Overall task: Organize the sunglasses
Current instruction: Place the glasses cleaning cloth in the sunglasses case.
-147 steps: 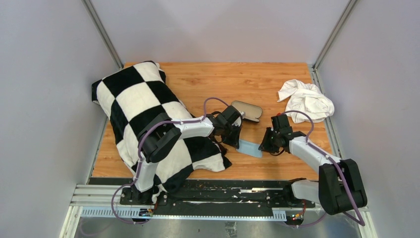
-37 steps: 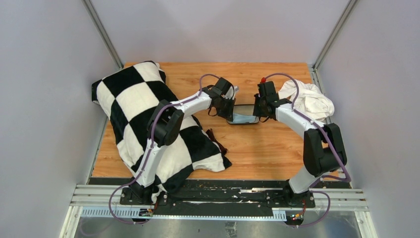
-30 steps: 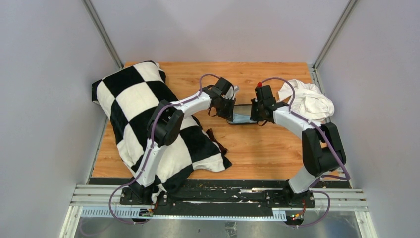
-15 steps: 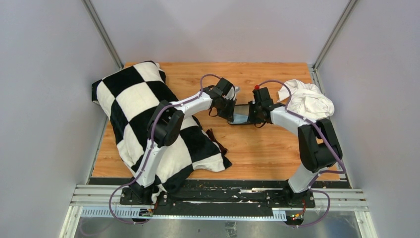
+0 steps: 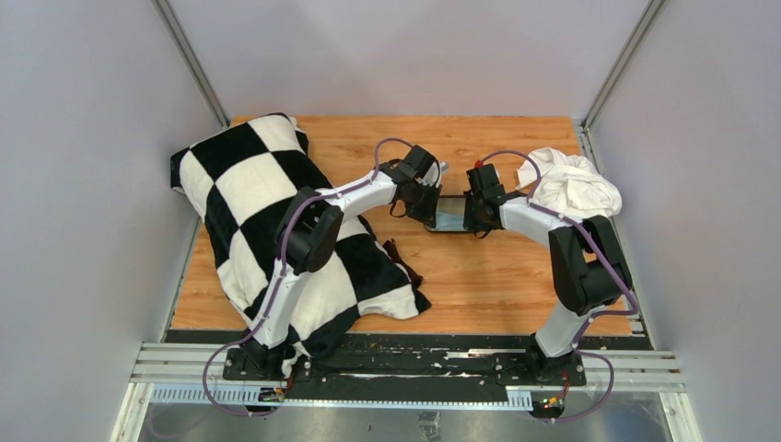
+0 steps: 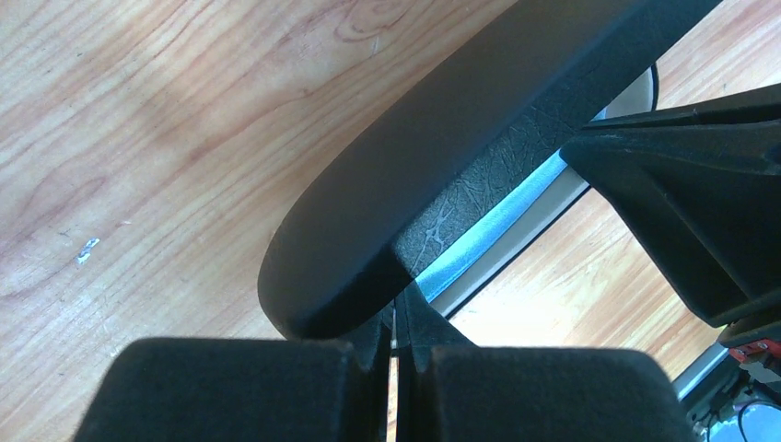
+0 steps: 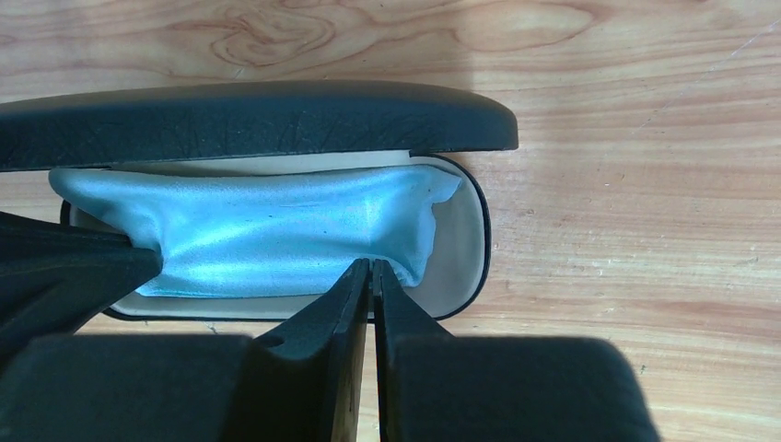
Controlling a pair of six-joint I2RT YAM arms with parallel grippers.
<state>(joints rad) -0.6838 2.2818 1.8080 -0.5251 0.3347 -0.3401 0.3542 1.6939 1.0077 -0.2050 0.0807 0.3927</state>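
The sunglasses [image 5: 402, 259], dark reddish-brown, lie on the edge of the checkered cloth, away from both grippers. The black oval case [image 5: 451, 217] stands half open mid-table, its lid [image 7: 258, 120] raised over a light blue cloth [image 7: 267, 235] lying in the pale lining. My right gripper [image 7: 372, 267] is shut, its tips against the cloth's near edge inside the case. My left gripper [image 6: 396, 311] is shut, its tips against the case's left end under the lid [image 6: 442, 175]. In the top view the left gripper [image 5: 428, 208] and right gripper [image 5: 470, 214] flank the case.
A large black-and-white checkered cloth [image 5: 249, 193] covers the table's left side. A crumpled white cloth [image 5: 571, 184] lies at the back right. Grey walls close in the wooden table [image 5: 497, 285] on three sides.
The blue cloth went from the table into the case. Over the last second my right gripper slid left along the case toward the left gripper, which barely moved.
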